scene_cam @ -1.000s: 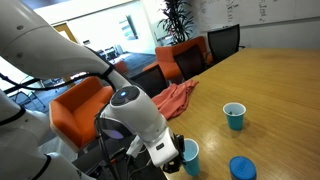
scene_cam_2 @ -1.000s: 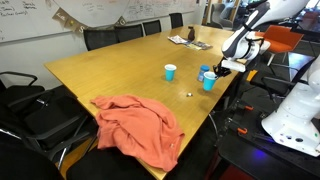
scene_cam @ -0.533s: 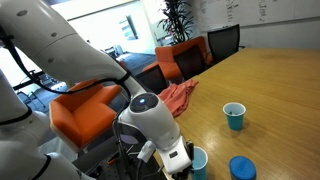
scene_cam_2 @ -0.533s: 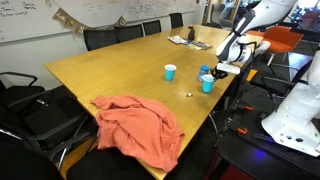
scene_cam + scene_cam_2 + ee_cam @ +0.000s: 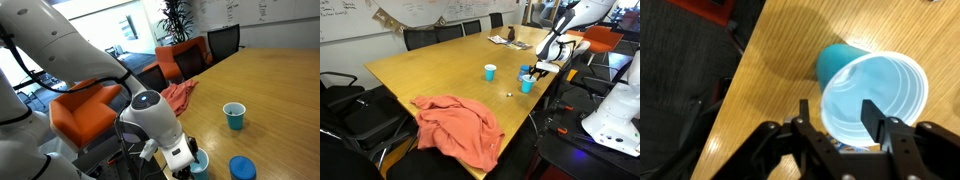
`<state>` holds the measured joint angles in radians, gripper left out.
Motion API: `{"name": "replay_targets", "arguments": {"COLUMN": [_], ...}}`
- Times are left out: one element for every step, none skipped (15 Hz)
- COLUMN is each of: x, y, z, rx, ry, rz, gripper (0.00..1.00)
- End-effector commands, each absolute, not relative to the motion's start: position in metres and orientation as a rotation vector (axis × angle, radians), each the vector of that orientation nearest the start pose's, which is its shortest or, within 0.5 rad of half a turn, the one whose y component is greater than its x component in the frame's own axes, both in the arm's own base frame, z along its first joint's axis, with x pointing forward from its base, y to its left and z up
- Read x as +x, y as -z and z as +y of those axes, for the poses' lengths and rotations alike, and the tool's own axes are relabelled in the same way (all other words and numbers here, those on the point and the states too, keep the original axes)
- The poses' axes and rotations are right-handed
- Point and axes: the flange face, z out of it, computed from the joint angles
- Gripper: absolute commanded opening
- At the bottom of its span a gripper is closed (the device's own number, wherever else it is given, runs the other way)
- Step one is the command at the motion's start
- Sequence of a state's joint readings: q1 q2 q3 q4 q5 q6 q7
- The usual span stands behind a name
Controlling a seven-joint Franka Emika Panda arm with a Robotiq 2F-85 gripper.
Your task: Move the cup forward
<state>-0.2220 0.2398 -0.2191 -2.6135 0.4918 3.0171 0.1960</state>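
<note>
The cup (image 5: 845,62) is blue with a pale inside and stands upright on the wooden table, close to its edge. In both exterior views it sits under the arm's end (image 5: 199,160) (image 5: 527,84). My gripper (image 5: 838,112) hangs over the cup's rim. One finger (image 5: 805,110) is outside the wall, with a small gap to it. The other finger (image 5: 872,115) reaches inside the cup. The jaws stand apart and do not pinch the wall. The gripper (image 5: 186,156) (image 5: 540,68) shows in both exterior views.
A teal cup (image 5: 235,116) (image 5: 490,72) stands farther in on the table (image 5: 430,70). A small jar with a blue lid stands near the blue cup. An orange-red cloth (image 5: 455,125) drapes over a corner. Chairs (image 5: 80,110) ring the table, and the edge (image 5: 735,90) drops off beside the cup.
The arm shifted along the table edge with the cup, then stopped. The jaws, shut on the cup's wall before, have now parted.
</note>
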Motion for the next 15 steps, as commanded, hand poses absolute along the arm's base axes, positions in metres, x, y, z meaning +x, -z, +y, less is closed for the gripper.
{"name": "replay_targets", "arguments": {"x": [0.359, 0.355, 0.351, 0.349, 0.348, 0.349, 0.35, 0.351, 0.353, 0.354, 0.356, 0.358, 0.359, 0.361, 0.362], "y": [-0.241, -0.252, -0.261, -0.274, -0.286, -0.3, -0.313, -0.324, -0.335, -0.345, -0.354, -0.362, -0.37, -0.375, -0.38], "z": [-0.216, -0.215, -0.214, -0.21, -0.208, -0.201, -0.196, -0.192, -0.187, -0.182, -0.176, -0.171, -0.166, -0.162, -0.158], "rx": [-2.612, -2.612, -2.636, -2.654, -2.667, -2.677, -2.683, -2.686, -2.692, -2.699, -2.703, -2.709, -2.715, -2.727, -2.736], "ry": [0.372, 0.33, 0.271, 0.238, 0.209, 0.188, 0.184, 0.185, 0.199, 0.212, 0.234, 0.257, 0.277, 0.299, 0.322], "rz": [1.559, 1.515, 1.459, 1.402, 1.372, 1.328, 1.301, 1.295, 1.29, 1.281, 1.276, 1.259, 1.249, 1.241, 1.234], "gripper": [0.9, 0.96, 0.99, 1.0, 1.0, 1.0, 1.0, 1.0, 1.0, 1.0, 1.0, 1.0, 1.0, 1.0, 1.0]}}
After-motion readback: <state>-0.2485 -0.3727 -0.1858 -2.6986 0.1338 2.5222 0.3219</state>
